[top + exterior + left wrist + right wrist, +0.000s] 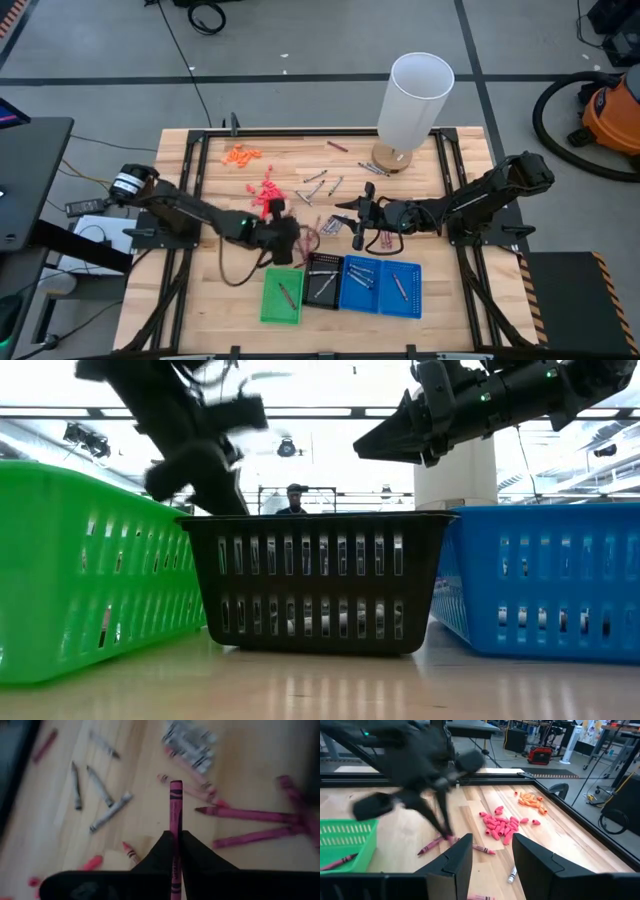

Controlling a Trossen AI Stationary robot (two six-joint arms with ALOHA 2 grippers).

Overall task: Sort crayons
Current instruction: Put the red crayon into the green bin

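High view: left end effector (pixel 292 238) sits mid-counter, just above the green tray (pixel 281 297) and black tray (pixel 322 279), over a patch of maroon crayons (pixel 310 240). Right end effector (pixel 358 222) hangs nearby, just above the blue trays (pixel 380 287), fingers apart. Grey crayons (pixel 322 186) lie loose farther up the counter (pixel 190 200), w/ a pink-red cluster (pixel 266 197) and an orange cluster (pixel 241 155) beyond. White cylinder (pixel 414 102) stands at the far edge. Green tray holds one crayon; black and blue trays hold several.

Low view: green, black (pixel 318 582) and blue (pixel 545 575) trays in a row, seen side-on. Both arms come in from above, the left one blurred; can't read fingers here. A person (pixel 293 500) shows far off behind the black tray.

Left wrist view: left end effector (pixel 176 847) clenched on one maroon crayon (pixel 175 805), which sticks straight out past the fingertips (pixel 162 842). Below it on the wood: more maroon crayons (pixel 250 814), grey crayons (pixel 110 811), a red crayon (pixel 131 853).

Right wrist view: right end effector (pixel 492 860) released, nothing between its fingers (pixel 462 857). Ahead, the left arm (pixel 415 775) reaches down toward maroon crayons (pixel 431 845) beside the green tray (pixel 345 837), which has a crayon inside. Pink-red cluster (pixel 499 825) and orange cluster (pixel 531 801) lie farther on.
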